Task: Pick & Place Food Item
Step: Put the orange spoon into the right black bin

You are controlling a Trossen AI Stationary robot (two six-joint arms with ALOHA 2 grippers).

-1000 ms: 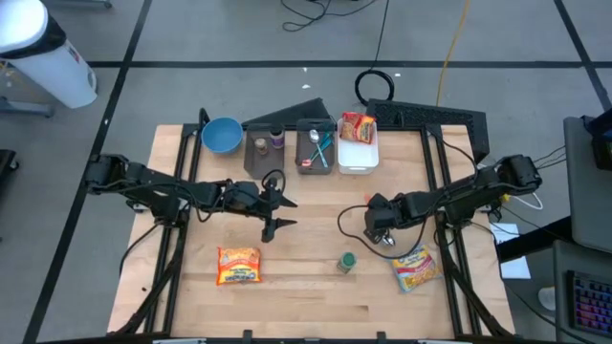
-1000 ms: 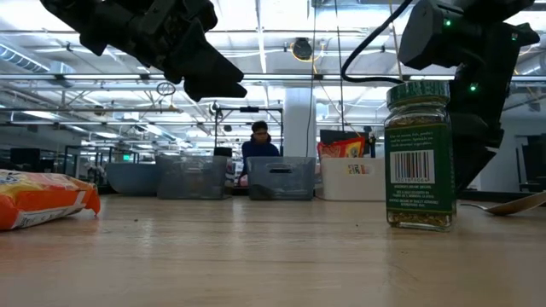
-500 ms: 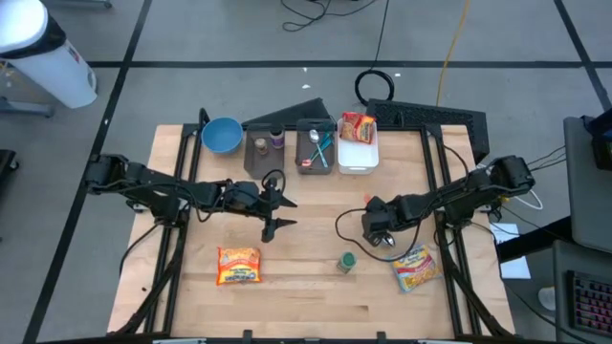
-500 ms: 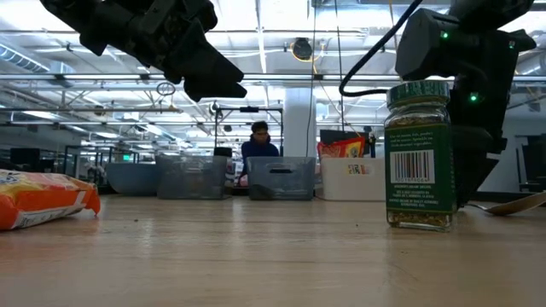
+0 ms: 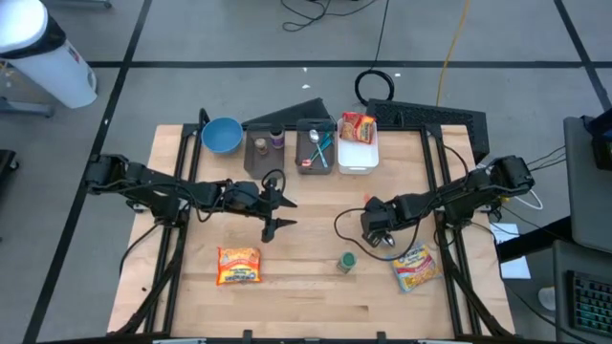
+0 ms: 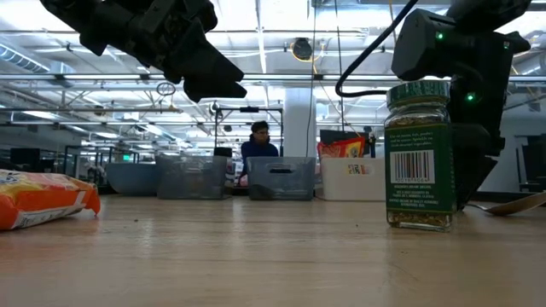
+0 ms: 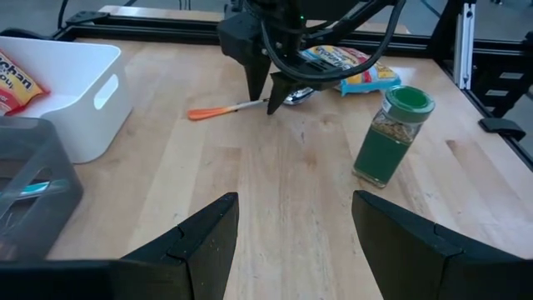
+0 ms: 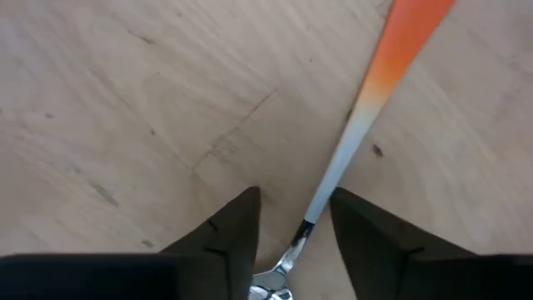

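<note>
green-capped spice jar (image 6: 417, 155) – barcode label, no legible brand

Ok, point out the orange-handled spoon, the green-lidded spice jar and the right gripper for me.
orange-handled spoon (image 7: 223, 109): left wrist view, on its orange handle.
green-lidded spice jar (image 6: 418, 162): low view, on its barcode label.
right gripper (image 8: 293, 225): right wrist view, midway between its fingertips.

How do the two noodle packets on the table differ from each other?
The orange noodle packet lies on the left arm's side of the table near its front edge; the yellow noodle packet lies on the right arm's side. The orange one sits square to the table edge, the yellow one is turned at an angle. The orange one lies clear of both arms; the yellow one lies close to the right gripper. Both lie flat on the wooden table.
</note>
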